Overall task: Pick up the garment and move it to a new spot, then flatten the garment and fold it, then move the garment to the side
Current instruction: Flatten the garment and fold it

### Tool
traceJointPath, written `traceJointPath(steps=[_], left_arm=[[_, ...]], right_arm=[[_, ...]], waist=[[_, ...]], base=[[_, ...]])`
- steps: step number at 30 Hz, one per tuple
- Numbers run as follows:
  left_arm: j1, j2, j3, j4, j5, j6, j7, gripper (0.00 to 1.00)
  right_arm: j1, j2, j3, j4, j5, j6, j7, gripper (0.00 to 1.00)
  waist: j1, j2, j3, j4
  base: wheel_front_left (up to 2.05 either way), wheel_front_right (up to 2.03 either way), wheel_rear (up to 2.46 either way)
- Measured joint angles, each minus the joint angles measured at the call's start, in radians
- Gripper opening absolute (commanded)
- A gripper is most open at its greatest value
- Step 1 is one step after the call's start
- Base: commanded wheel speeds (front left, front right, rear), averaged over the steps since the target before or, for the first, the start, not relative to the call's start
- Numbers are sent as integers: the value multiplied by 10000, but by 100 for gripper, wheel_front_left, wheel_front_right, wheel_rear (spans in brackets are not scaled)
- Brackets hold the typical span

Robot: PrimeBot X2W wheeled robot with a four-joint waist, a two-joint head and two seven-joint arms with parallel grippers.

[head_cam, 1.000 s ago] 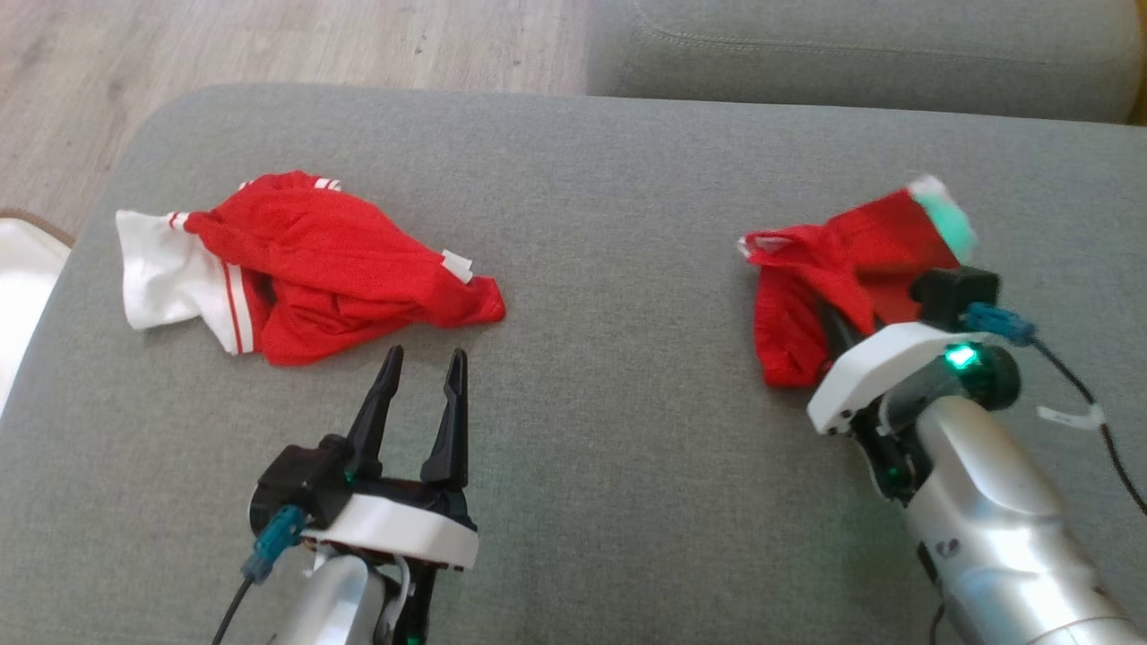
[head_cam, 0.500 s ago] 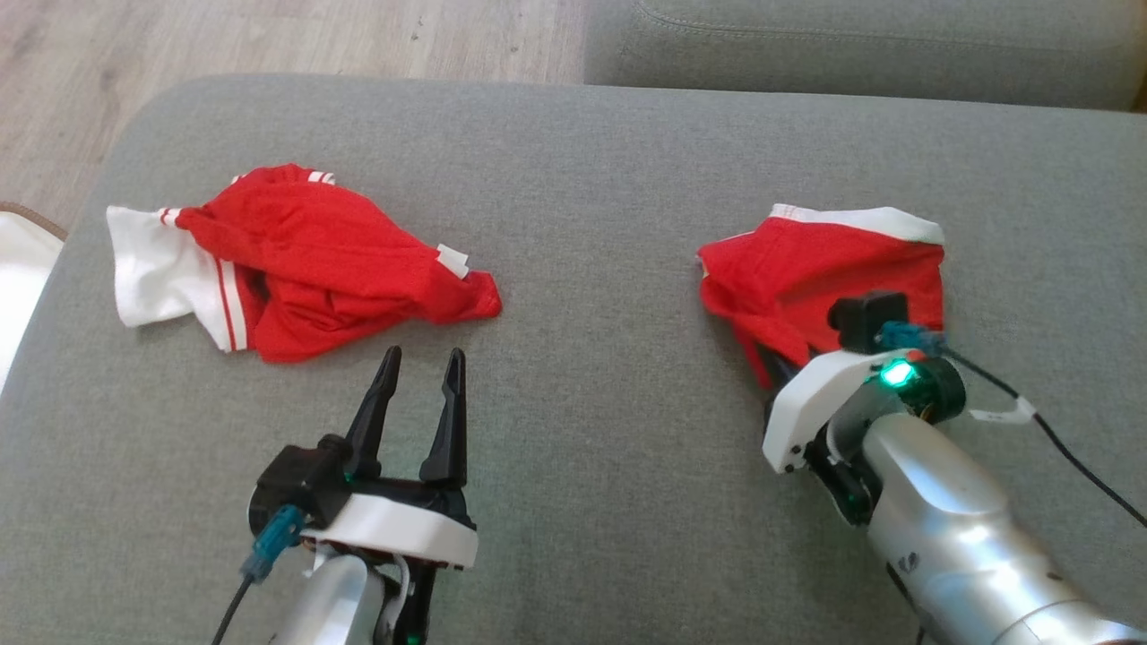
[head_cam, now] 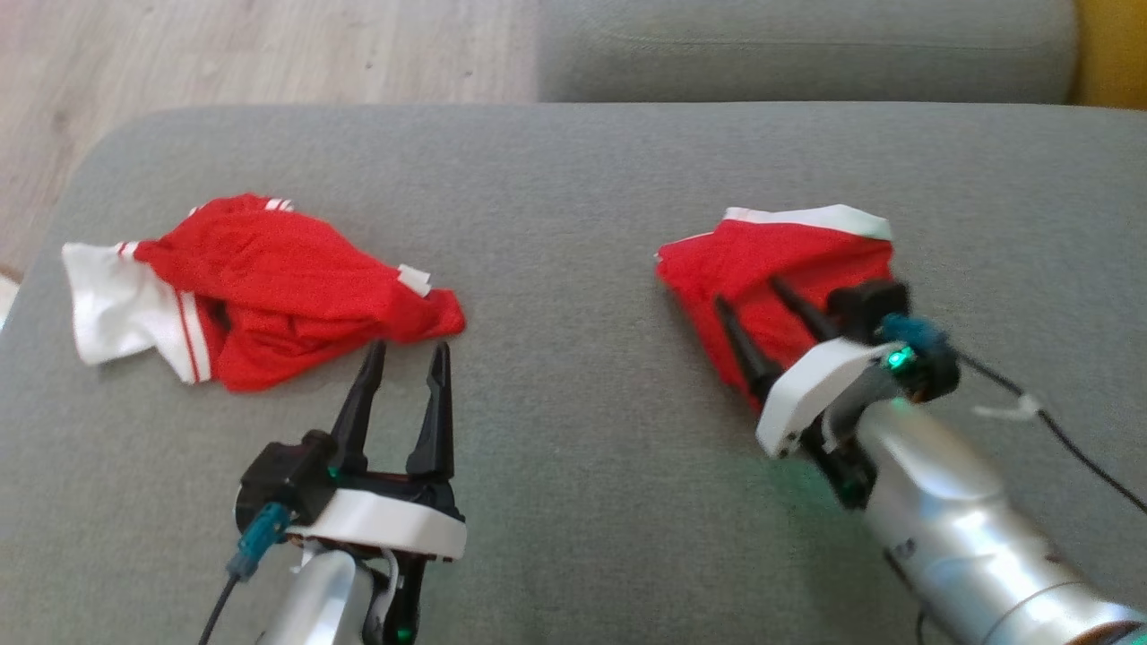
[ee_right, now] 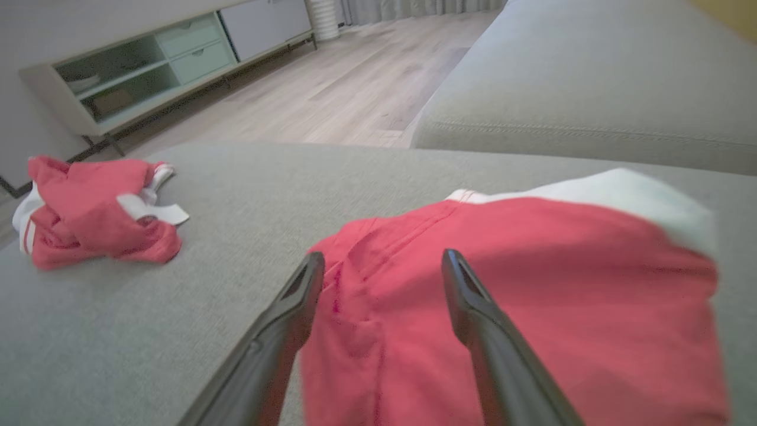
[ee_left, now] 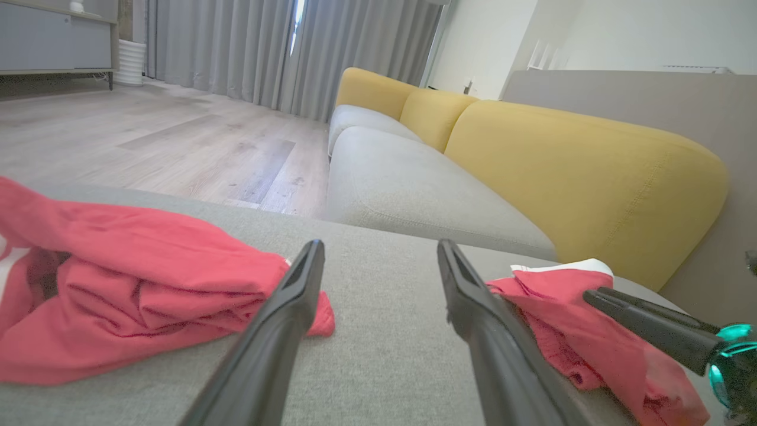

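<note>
Right gripper [head_cam: 750,296] fingers apart, empty — red garment with white band [head_cam: 811,255] folded fairly flat under and beyond tips. Left gripper [head_cam: 409,348] fingers apart, crumpled red-and-white garment [head_cam: 269,287] just past tips. Right garment seems folded and set aside — left one still crumpled.

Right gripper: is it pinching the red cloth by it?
No, the right gripper has its two fingers spread wide apart over the red garment, with nothing clamped between them.

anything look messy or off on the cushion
Nothing spilled or damaged. Only one garment is crumpled, not flat: the left red garment is bunched with a white part sticking out, and the right red garment lies folded fairly flat under the open right gripper.
</note>
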Motion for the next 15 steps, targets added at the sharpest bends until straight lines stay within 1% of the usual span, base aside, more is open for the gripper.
traceJointPath(steps=[2, 5, 7, 9, 12, 15], left_arm=[[0, 0, 81, -75, 38, -2, 0, 100], [1, 0, 155, -261, 65, -6, 0, 100], [1, 0, 267, -374, 134, -12, 0, 100], [1, 0, 368, -449, 171, -19, 0, 100], [1, 0, 430, -570, 222, -65, 0, 100], [4, 0, 466, -654, 224, -104, 0, 100]], right_arm=[[-12, -192, -293, -291, 104, 0, -100, 100], [-11, -708, -1051, -777, 109, 0, -203, 100], [13, -1116, -1824, -1275, -140, 0, -215, 100], [85, -1463, -2750, -1908, -667, 0, -215, 100], [596, -1547, -4134, -2880, -1471, 0, -238, 100], [1687, -1294, -5170, -3720, -2437, 0, -244, 100]], waist=[[0, 0, -73, -142], [0, 0, -171, -384], [0, 0, -222, -558], [0, 0, -260, -721], [0, 0, -309, -918], [0, 0, -341, -1082]], base=[[0, 0, 0], [0, 0, 0], [0, 0, 0], [0, 0, 0], [0, 0, 0], [0, 0, 0]])
